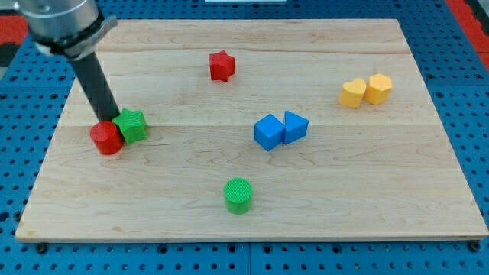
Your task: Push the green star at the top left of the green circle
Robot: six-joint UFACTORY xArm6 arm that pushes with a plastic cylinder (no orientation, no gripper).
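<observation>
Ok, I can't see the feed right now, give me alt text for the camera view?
My tip sits at the view's left, wedged behind a red cylinder and the green star, which touch. The green circle stands alone near the view's bottom centre. Elsewhere on the wooden board: a red star, two touching blue blocks, two touching yellow blocks.

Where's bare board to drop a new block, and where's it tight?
Free: the strip along the view's bottom right, below the blue blocks and right of the green circle; also the top middle between the red star and the yellow blocks. Tight: left edge, where my tip meets the red cylinder and green star.
</observation>
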